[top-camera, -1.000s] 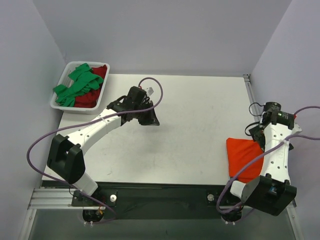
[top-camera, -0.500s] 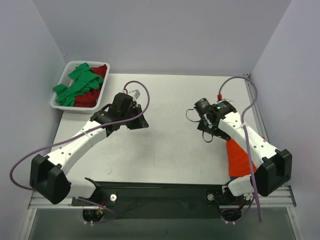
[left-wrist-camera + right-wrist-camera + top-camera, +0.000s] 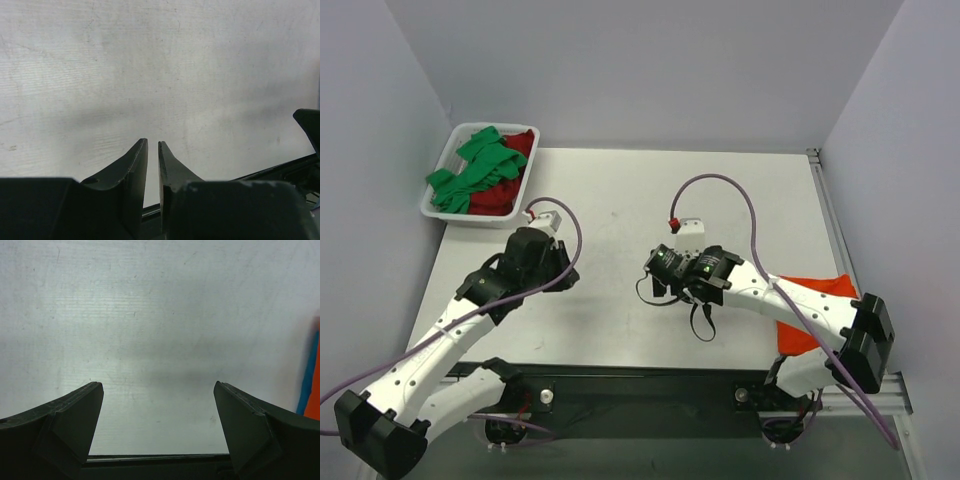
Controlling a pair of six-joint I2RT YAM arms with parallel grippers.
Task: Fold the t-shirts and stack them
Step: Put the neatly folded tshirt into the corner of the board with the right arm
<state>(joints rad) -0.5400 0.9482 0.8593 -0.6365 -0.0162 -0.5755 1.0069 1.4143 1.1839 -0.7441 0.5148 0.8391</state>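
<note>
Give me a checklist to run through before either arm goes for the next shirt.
1. Right fingers wide apart, empty: ok.
2. Left fingers empty, but only a narrow gap: not ok for grasping cloth.
3. Green t-shirt on top of dark red t-shirt in the tray, uncovered: ok.
4. Orange t-shirt at the table right edge, away from both fingers: ok.
5. Teal t-shirt squared under it: cannot tell, only an edge shows.

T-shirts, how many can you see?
4: green shirt and dark red shirt in the tray, orange shirt near the table's right edge, teal shirt a sliver beside it. More may be hidden.
</note>
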